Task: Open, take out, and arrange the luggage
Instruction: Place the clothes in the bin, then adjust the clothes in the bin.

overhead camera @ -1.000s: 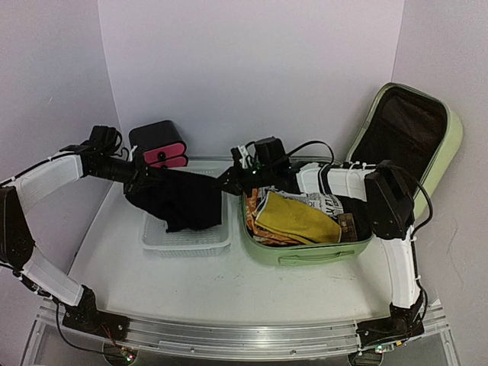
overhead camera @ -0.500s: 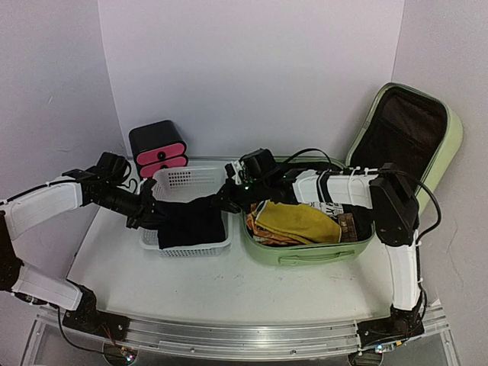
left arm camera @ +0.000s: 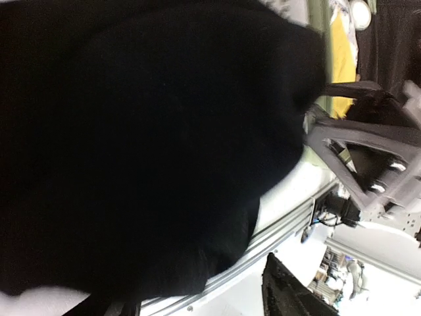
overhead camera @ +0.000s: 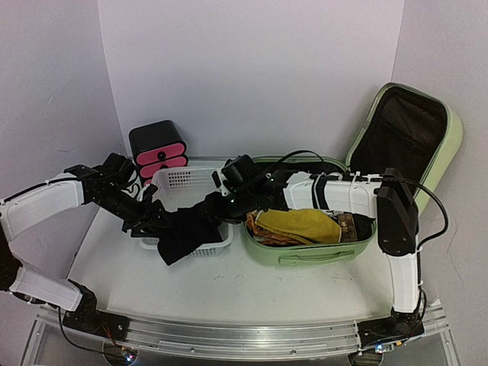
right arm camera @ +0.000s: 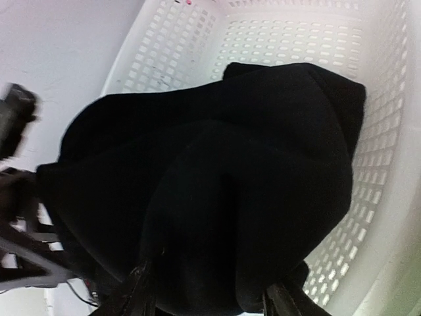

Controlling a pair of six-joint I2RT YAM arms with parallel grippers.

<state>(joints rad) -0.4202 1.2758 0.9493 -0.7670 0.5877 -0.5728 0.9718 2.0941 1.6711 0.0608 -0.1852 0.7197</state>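
We see the luggage [overhead camera: 313, 255], a light-green hard-shell suitcase, lying open at the right of the table [overhead camera: 252, 293], its black-lined lid standing up by the right wall. A yellow cloth [overhead camera: 301, 225] lies inside. Just left of it stands a white basket [overhead camera: 179, 181], with a black garment [overhead camera: 185, 232] draped over its front rim. The right gripper [overhead camera: 216, 207] is at the garment, its fingers [right arm camera: 141, 293] spread apart. The left gripper [overhead camera: 158, 221] meets the garment's other end; cloth fills its camera, so we cannot tell its spread or grip.
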